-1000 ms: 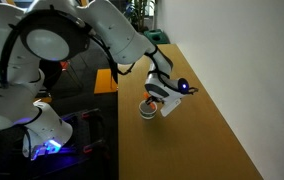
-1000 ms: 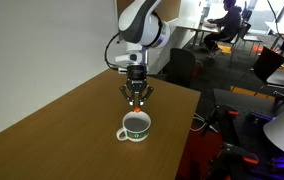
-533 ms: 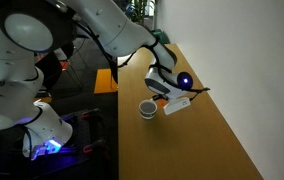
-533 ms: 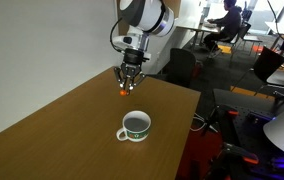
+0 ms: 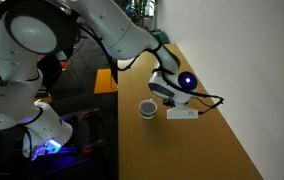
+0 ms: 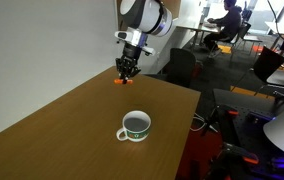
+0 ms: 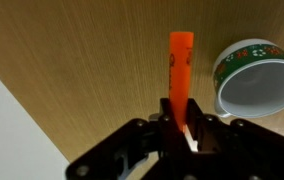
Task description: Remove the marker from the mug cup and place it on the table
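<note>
1. Gripper state. In the wrist view, the gripper (image 7: 180, 128) is pinching the orange marker (image 7: 180, 70) between its dark fingers (image 7: 168, 118). The fingers are pressing against both sides of the marker's middle. The rest of the marker is extending out on both sides of the fingers, about level above the table (image 7: 82, 50).

2. Marker position. The marker is outside the mug (image 7: 257, 78) and is sitting just beside its rim in the wrist view. In an exterior view, the gripper (image 6: 127, 72) is holding the marker (image 6: 121, 80) over the far part of the table (image 6: 52, 130), well apart from the mug (image 6: 135, 125). The marker tip is not touching the wood.

3. Mug. The mug is standing upright on the table with its opening facing up. It is white, with a green and red pattern around the rim.

4. Surface. The table is showing a plain brown wood grain in both exterior views. One long side is running along a white wall (image 6: 32, 40), which is also appearing at the lower left of the wrist view.

5. Room. Behind the arm, an open office area is showing chairs and desks, and a person (image 6: 225, 15) is sitting there. In an exterior view, the mug (image 5: 148, 109) is standing near the table edge, and a blue light (image 5: 50, 147) is glowing low beside the table.
</note>
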Controlling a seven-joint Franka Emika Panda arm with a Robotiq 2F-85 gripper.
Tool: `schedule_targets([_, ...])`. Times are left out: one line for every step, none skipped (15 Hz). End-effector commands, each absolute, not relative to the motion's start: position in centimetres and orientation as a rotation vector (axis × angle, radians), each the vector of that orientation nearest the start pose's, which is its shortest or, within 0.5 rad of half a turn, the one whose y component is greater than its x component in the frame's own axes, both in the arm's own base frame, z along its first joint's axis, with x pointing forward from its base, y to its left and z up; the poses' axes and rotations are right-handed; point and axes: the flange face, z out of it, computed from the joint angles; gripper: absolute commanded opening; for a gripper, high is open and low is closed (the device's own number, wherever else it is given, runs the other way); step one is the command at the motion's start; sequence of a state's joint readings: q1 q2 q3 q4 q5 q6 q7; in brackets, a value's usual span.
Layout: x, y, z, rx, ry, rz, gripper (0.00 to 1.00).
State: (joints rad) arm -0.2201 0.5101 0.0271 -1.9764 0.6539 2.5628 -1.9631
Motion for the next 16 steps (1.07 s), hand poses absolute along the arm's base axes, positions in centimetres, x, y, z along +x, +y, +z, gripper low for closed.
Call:
schedule_targets([62.5, -14.0, 18.7, -2.629, -1.537, -0.496, 0.05])
schedule_targets([62.8, -14.3, 17.7, -2.668, -1.493, -0.473, 0.05])
schedule_targets([63.0, -14.4, 16.6, -2.694, -1.453, -0.444, 0.05])
schedule_targets([63.2, -14.5, 15.6, -2.717, -1.418, -0.414, 0.05])
schedule_targets([63.4, -14.4, 14.7, -2.731, -1.388, -0.384, 0.05])
schedule_targets([63.6, -14.4, 14.0, -2.752, -1.360, -0.352, 0.05])
schedule_targets([63.8, -14.4, 13.5, -2.769, -1.334, -0.322, 0.05])
schedule_targets([64.0, -14.3, 13.1, -2.786, -1.313, -0.300, 0.05])
schedule_targets([64.2, -14.3, 12.8, -2.806, -1.292, -0.271, 0.05])
schedule_targets([64.4, -14.3, 12.7, -2.824, -1.273, -0.245, 0.05])
schedule_targets([64.7, -14.3, 12.4, -2.839, -1.260, -0.227, 0.05])
schedule_targets([64.9, -14.3, 12.4, -2.854, -1.247, -0.206, 0.05])
schedule_targets([65.1, -14.3, 12.2, -2.867, -1.237, -0.186, 0.05])
schedule_targets([65.3, -14.3, 12.1, -2.880, -1.228, -0.167, 0.05])
schedule_targets([65.6, -14.2, 11.8, -2.892, -1.222, -0.152, 0.05])
schedule_targets([65.8, -14.2, 11.5, -2.899, -1.215, -0.138, 0.05])
